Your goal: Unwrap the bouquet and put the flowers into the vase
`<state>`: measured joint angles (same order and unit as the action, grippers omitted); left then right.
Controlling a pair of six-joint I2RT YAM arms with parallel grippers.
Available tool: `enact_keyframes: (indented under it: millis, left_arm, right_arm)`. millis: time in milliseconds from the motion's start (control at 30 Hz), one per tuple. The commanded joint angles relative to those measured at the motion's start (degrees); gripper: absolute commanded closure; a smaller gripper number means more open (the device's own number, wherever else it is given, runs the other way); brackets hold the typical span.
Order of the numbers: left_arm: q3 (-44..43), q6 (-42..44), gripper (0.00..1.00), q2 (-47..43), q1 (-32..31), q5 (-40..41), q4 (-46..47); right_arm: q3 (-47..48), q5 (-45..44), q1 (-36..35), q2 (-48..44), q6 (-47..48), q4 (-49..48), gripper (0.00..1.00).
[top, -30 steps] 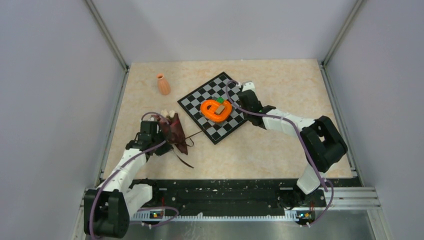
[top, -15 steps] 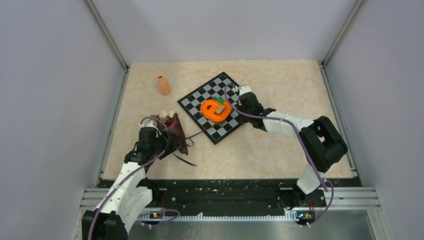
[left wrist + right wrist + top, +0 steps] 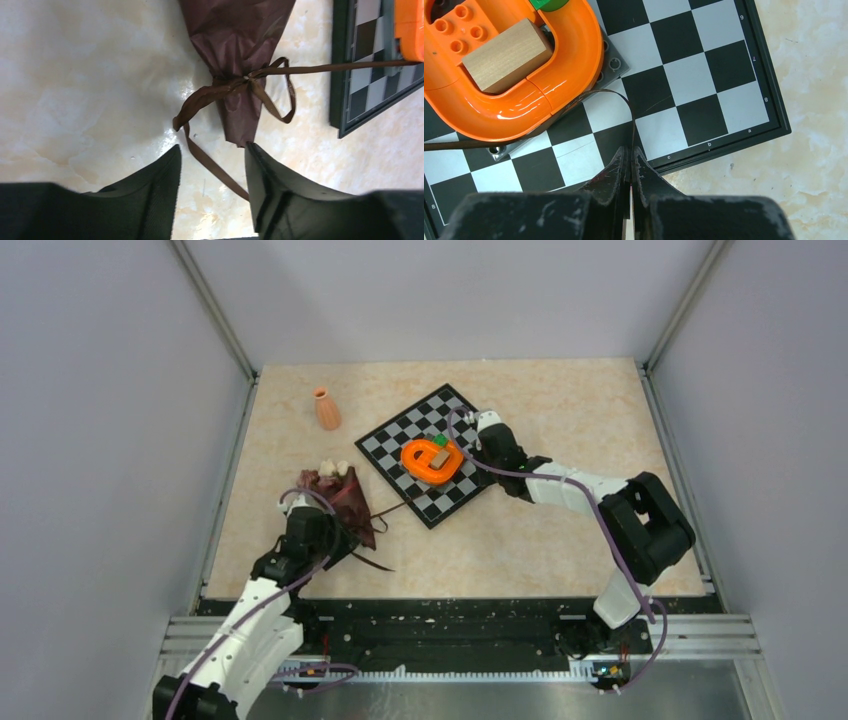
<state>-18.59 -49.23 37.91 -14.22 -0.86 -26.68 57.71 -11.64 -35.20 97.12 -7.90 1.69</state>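
the left pincer has let go and is closing again, jaws half open, the bouquet on the table beside the chessboard; the right pincer stays clamped on the ribbon, knot still tied

top cam fixed high up behind the arm bases, looking down over the whole table, left wrist cam close and straight down on the bouquet, right wrist cam tight over the chessboard, all three catch the board edge and the ribbon
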Motion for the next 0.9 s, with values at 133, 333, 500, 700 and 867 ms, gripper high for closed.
enact_keyframes:
  millis: [133, 333, 500, 700, 867]
  left_arm:
    - [0.96, -1.75, 0.61, 1.94, -2.89, 7.58, 3.72]
    - [2.63, -1.15, 0.69, 3.52, -3.1, 10.58, 6.69]
    - [2.79, -1.39, 0.72, 6.6, -3.18, 10.9, 7.99]
    - [3.66, 0.16, 0.9, 6.94, -3.53, 10.09, 10.68]
    - [1.16, 0.51, 1.0, 4.74, -3.61, 10.88, 6.36]
  right_arm:
    - [-0.15, 0.48, 0.31, -2.5, 0.35, -2.41, 1.0]
    - [0.23, 0.54, 0.31, -2.36, 0.41, -2.12, 1.0]
    - [0.74, 0.49, 0.31, -2.2, 0.49, -1.87, 1.0]
    - [1.12, 0.29, 0.31, -2.06, 0.52, -1.87, 1.0]
    - [1.41, -1.9, 0.33, -2.48, 0.51, -0.1, 1.0]
